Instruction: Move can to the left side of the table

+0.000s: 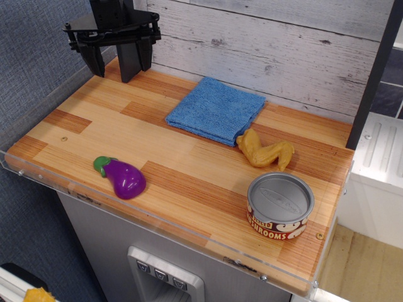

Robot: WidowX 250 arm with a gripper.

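Observation:
The can (pixel 280 206) is a short wide tin with a grey lid and a red-and-white "SHROOMS" label. It stands upright near the front right corner of the wooden table (pixel 189 170). My gripper (pixel 114 68) is black and hangs at the far back left corner, far from the can. Its two fingers (pixel 96 61) stand apart with nothing between them, so it is open and empty.
A folded blue cloth (pixel 216 109) lies at the back middle. A yellow toy chicken piece (pixel 265 152) lies just behind the can. A purple eggplant (pixel 123 177) lies at the front left. A clear plastic rim (pixel 157 223) edges the table.

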